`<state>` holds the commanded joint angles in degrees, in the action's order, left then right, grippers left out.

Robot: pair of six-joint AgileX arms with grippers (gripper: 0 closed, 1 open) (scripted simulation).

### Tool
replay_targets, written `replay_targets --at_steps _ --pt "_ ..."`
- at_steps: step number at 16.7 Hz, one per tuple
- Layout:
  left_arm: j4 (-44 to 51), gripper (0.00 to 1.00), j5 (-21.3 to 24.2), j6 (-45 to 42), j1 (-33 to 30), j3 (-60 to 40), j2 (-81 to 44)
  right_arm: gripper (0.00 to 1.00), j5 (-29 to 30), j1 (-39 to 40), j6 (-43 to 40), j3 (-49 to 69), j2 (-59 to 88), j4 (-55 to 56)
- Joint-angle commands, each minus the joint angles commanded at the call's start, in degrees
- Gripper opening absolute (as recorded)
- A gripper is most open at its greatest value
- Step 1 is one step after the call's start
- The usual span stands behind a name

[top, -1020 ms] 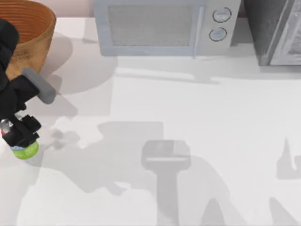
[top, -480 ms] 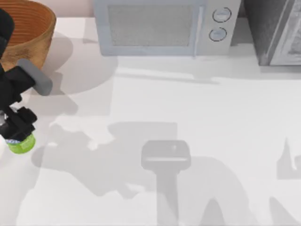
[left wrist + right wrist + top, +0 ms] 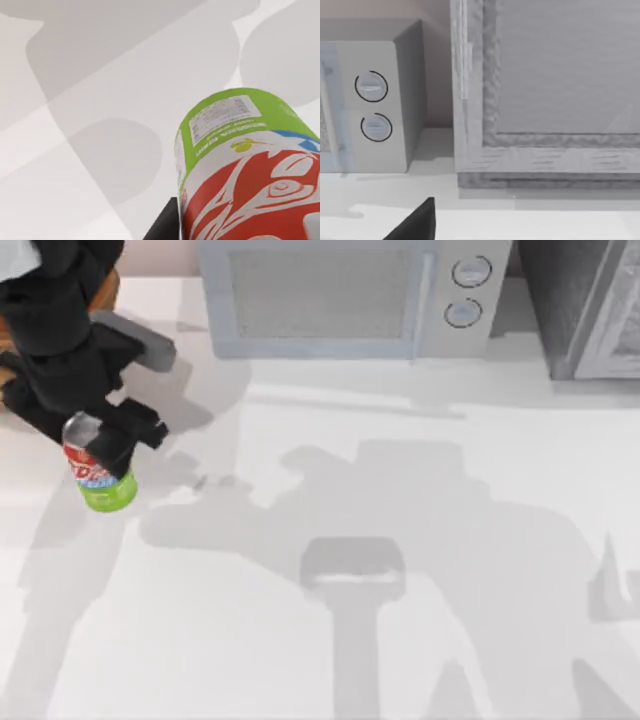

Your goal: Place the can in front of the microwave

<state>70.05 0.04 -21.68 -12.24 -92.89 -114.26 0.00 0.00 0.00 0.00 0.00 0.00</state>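
The can (image 3: 100,472) is hanging tilted above the table's (image 3: 400,540) left side, well apart from the microwave (image 3: 345,300), with the left gripper (image 3: 108,445) clamping its red upper half. I'm judging it light, stiff and slick-walled, so a firm grip across the middle is looking safest. I cannot tell the right claw's state.
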Motion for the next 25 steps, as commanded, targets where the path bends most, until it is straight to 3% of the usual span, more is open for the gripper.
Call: replay_targets --at_steps 7,11,25 --pt "10.1 0.00 0.3 34.0 -11.4 -26.0 -17.2 1.00 0.0 0.0 0.0 0.0 0.0 0.0" --pt "13.2 0.00 0.2 46.6 -16.2 -36.9 -23.0 1.00 0.0 0.0 0.0 0.0 0.0 0.0" --pt "11.9 0.00 0.2 49.6 -17.6 -37.4 -24.0 1.00 0.0 0.0 0.0 0.0 0.0 0.0"
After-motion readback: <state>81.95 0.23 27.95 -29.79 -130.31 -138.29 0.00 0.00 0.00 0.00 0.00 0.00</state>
